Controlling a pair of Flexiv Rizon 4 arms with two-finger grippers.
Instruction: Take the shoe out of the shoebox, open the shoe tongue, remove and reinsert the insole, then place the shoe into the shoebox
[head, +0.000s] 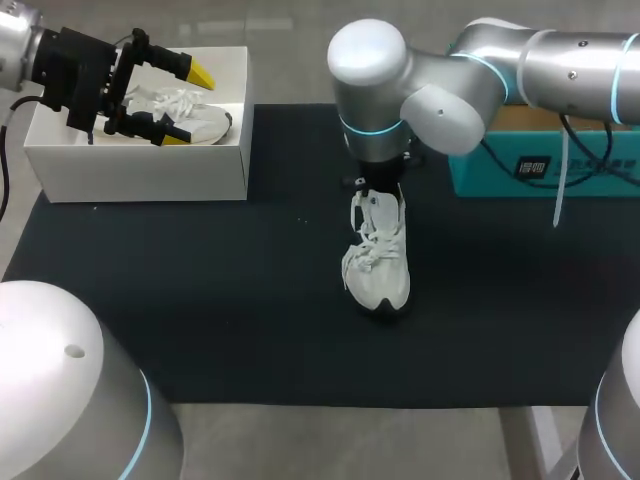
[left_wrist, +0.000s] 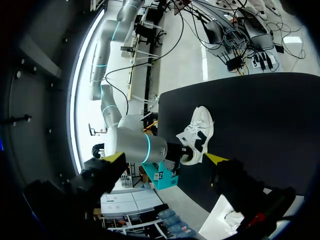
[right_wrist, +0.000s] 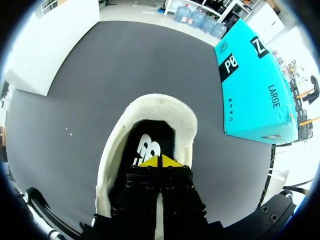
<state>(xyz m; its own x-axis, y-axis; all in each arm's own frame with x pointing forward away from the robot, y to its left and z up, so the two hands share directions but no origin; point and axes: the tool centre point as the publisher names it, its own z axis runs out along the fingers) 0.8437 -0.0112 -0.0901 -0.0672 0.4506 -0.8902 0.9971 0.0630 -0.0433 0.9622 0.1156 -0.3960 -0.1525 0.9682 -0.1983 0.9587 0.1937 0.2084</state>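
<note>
Shoe (head: 380, 280) stands on the mat (head: 200, 300), out of the box (head: 140, 175); the head view shows its long axis running far to near, toe nearest. Your left gripper (head: 188, 105) hangs above the box, spread wide, empty. The left wrist view has the shoe (left_wrist: 199, 131) well ahead. In the right wrist view your right gripper (right_wrist: 160, 161) is closed inside the shoe, over the insole (right_wrist: 150, 145). I judge insole reinsertion is in hand: next, press it down and put the shoe in the box.
</note>
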